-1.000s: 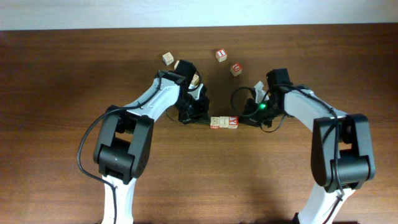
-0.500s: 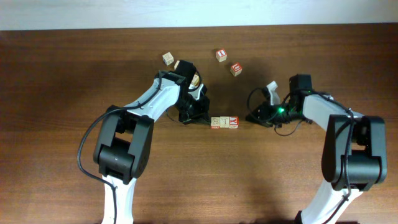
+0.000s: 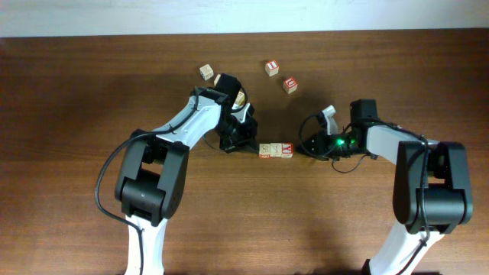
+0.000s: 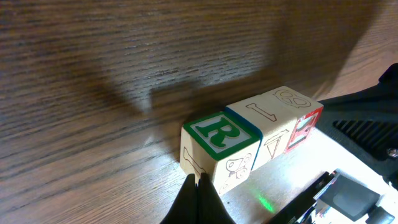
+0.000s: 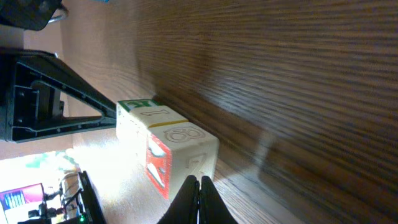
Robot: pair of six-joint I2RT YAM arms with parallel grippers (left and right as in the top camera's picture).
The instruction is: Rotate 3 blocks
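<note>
A row of three touching cubes lies mid-table between my two grippers. Its right end is a block [image 3: 286, 150] with a red-printed face [image 5: 158, 163]. The middle cube [image 4: 267, 118] is pale with a thin blue edge. The left end is a green "R" cube [image 4: 219, 138]. Two more red-printed blocks [image 3: 272, 68] [image 3: 289, 85] lie loose at the back. My left gripper [image 3: 254, 147] is shut, its tips [image 4: 199, 182] against the green cube's outer face. My right gripper [image 3: 300, 150] is shut too, its tips [image 5: 199, 184] at the red-faced block's end.
A pale tan cube [image 3: 206, 72] lies at the back left, near the left arm's wrist. Both arms reach in from the front edge. Bare wooden table [image 3: 76, 114] spreads to either side.
The right gripper drew back to the right, away from the row, and has since come partway back toward the row's right end. The left gripper and the three-cube row have stayed put.
</note>
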